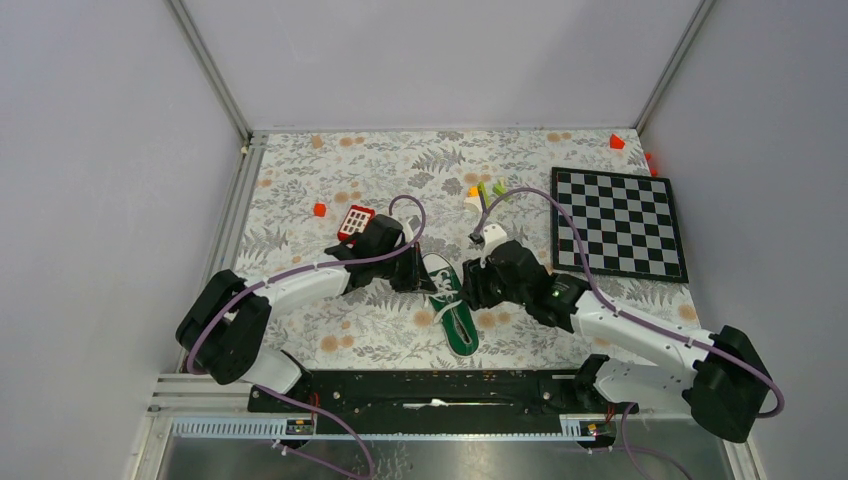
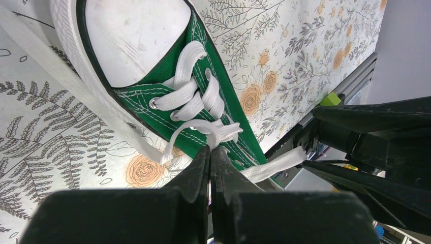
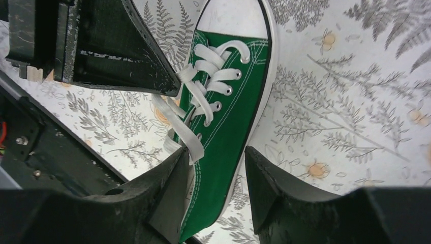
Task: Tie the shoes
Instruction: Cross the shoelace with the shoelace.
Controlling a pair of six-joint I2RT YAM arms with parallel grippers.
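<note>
Floral cloth [image 1: 380, 160] under green sneaker [image 1: 455, 310]; white laces [image 2: 185, 58] trailing.

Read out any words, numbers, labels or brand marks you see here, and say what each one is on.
No text can be read.
keypad block: key marks too small to read.
sneaker: no brand or label showing.
chessboard: plain squares, no letters or numbers.

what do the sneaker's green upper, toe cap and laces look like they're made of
Green upper: looks like matte woven canvas, with raised white stitching along the seams. Toe cap: probably rubber, smooth and white, faintly scuffed. Laces: flat woven fabric, perhaps cotton or polyester; they fold softly.
</note>
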